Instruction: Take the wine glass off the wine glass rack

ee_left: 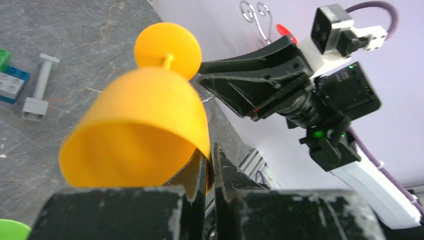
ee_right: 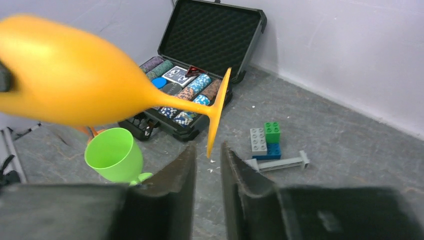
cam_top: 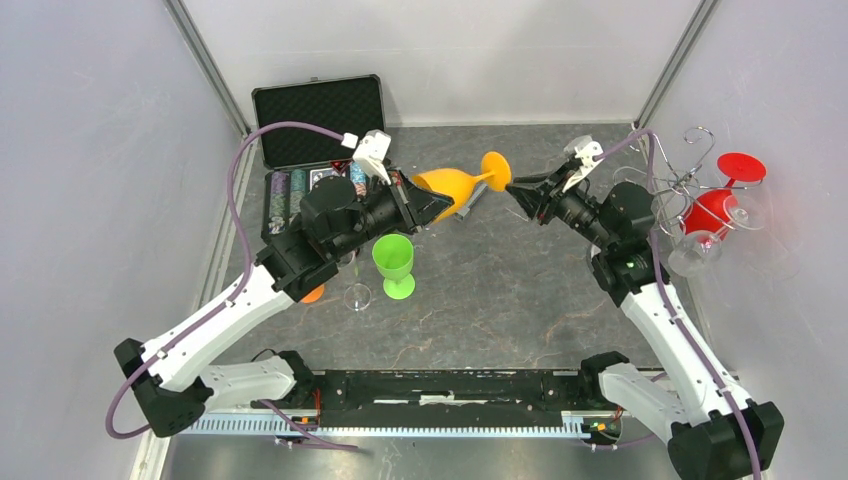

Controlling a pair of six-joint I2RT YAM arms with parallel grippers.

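Note:
An orange wine glass (cam_top: 447, 187) lies level in the air between the two arms, off the wine glass rack (cam_top: 680, 175). My left gripper (ee_left: 211, 155) is shut on the rim of its bowl (ee_left: 145, 130), one finger inside and one outside. My right gripper (ee_right: 208, 150) is open by a narrow gap. The edge of the glass's round foot (ee_right: 215, 117) hangs just at its fingertips, touching neither. The silver wire rack stands at the far right. A red wine glass (cam_top: 712, 208) and a clear one (cam_top: 690, 255) hang from it.
A green plastic wine glass (cam_top: 393, 260) and a clear glass (cam_top: 358, 295) stand below the left gripper. An open black case (cam_top: 320, 120) of poker chips lies at the back left. Toy bricks (ee_right: 265, 140) lie on the grey tabletop. White walls close in both sides.

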